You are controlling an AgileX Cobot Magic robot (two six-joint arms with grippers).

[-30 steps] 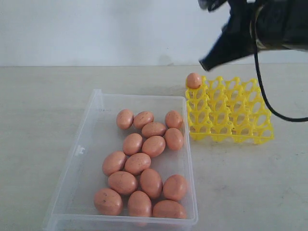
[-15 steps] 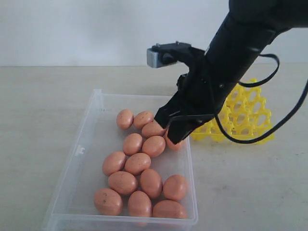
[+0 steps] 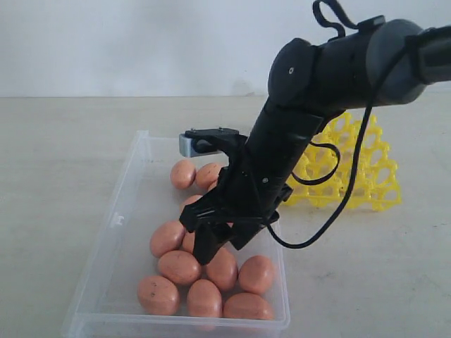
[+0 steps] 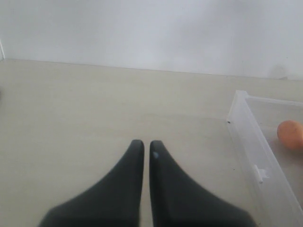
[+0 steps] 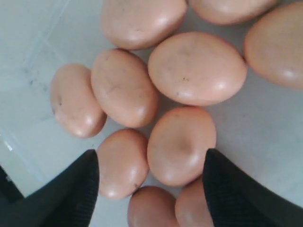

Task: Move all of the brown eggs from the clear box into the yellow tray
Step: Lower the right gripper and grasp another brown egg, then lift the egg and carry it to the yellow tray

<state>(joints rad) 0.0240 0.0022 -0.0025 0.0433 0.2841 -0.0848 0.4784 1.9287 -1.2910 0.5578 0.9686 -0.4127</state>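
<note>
Exterior: the right gripper (image 3: 222,246), spread, hovers over eggs (image 3: 180,267) in the box (image 3: 127,211), with the tray (image 3: 366,176) beyond. Left wrist: the left gripper (image 4: 143,149) is clenched above the desk (image 4: 71,118). Right wrist: several eggs lie below and between the fingers (image 5: 71,194); the pick looks to be beginning and calls for a gentle descent and squeeze.

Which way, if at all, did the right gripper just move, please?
Yes: the right gripper went from above the yellow tray down-left into the clear box.

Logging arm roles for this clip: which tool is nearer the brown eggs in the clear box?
Right. The right tool hangs open just above the brown eggs inside the clear box; the left tool is shut over the table outside the box's wall.
</note>
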